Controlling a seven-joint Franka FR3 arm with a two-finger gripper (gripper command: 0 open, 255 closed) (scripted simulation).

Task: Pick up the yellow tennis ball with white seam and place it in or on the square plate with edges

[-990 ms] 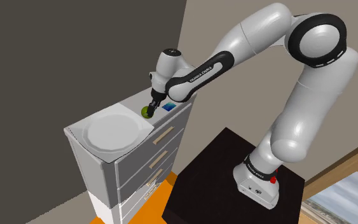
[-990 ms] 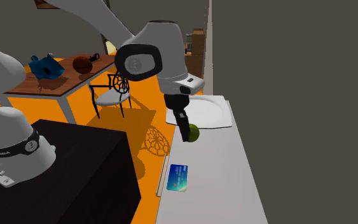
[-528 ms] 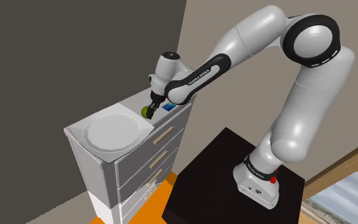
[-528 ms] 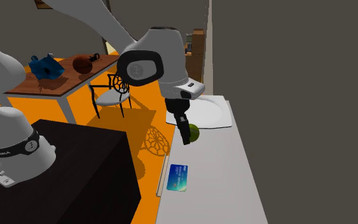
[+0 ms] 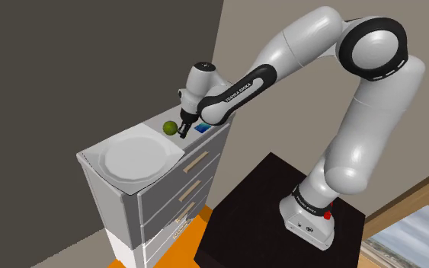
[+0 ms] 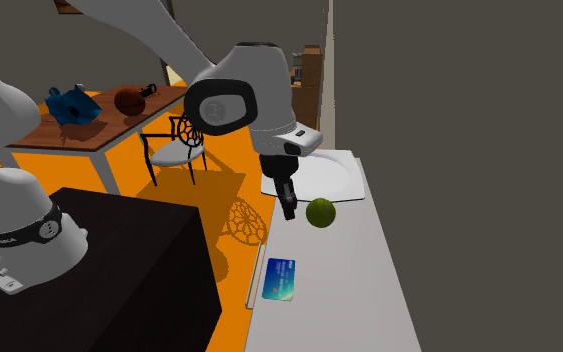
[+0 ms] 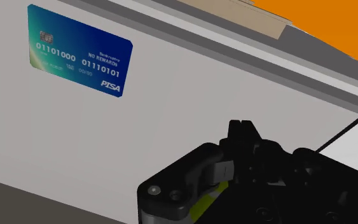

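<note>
Claw (image 6: 289, 211), green ball (image 6: 320, 212) just beside, apart

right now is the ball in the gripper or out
Out: the ball shows whole beside the gripper, apart from it, short of the plate.

Blue card (image 6: 280, 279) lies flat on top of pale grey chest of drawers (image 5: 167, 194), near its front edge; reads "PISA" and "NO REWARDS" in wrist view (image 7: 80, 58). Drawers have light bar handles (image 5: 197, 161). Orange floor (image 6: 219, 200). Wooden table (image 6: 119, 122) carries a blue object (image 6: 72, 105) and a brown round one (image 6: 129, 100). Black wire chair (image 6: 176, 145) beside the table. Dark wall (image 5: 68, 68). Window (image 5: 411, 228) at lower right.
</note>
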